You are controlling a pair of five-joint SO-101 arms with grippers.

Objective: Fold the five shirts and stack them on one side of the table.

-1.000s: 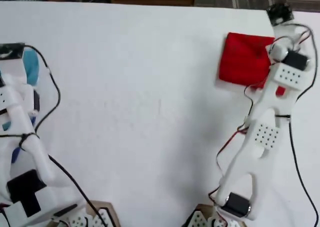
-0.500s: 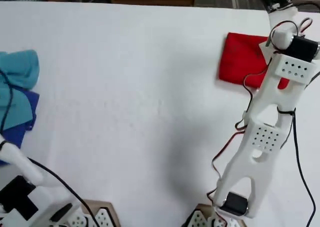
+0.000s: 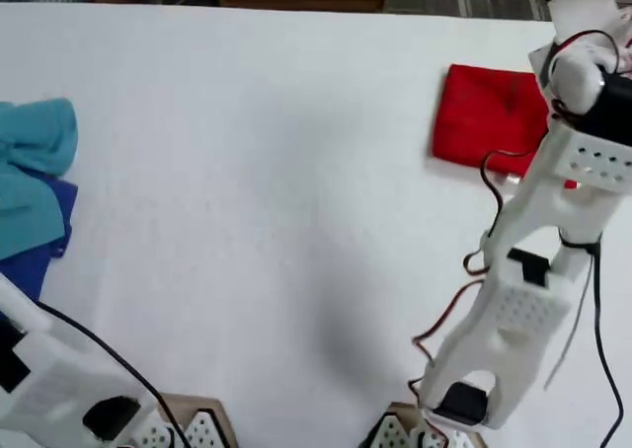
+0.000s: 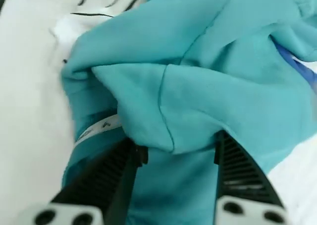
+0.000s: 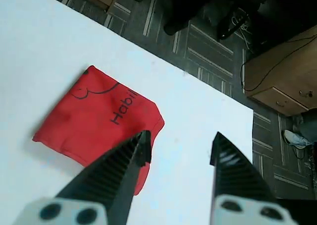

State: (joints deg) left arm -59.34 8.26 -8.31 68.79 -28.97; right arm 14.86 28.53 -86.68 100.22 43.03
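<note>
Table [image 3: 257,172]: white surface, spanning the high view. Dark patterned floor [image 5: 208,41] lies beyond its far edge, with a wooden cabinet [image 5: 282,76] standing on it.

Right arm [image 3: 523,310]: rises from its base at the near edge and stretches towards the far right corner of the table. In the high view it crosses in front of the right edge of the red shirt [image 3: 484,117] and hides that part.

Left arm [image 3: 59,389]: sits low at the near left corner, with a black cable trailing over the table beside it.

Red shirt: folded into a flat rectangle, lying alone at the far right of the table, well apart from the other shirts.

Teal shirt [image 3: 35,182]: crumpled and unfolded, at the left edge of the table. It lies on top of a blue shirt [image 3: 39,251], which shows at its near side. In the left wrist view a white cloth with black marks [image 4: 84,22] shows at the teal shirt's edge.

Right gripper [image 5: 178,148]: jaws wide apart, nothing between them, raised over bare table just beside the red shirt.

Left gripper [image 4: 176,150]: jaws wide apart, set down into the teal shirt with a fold of the cloth lying between them.
</note>
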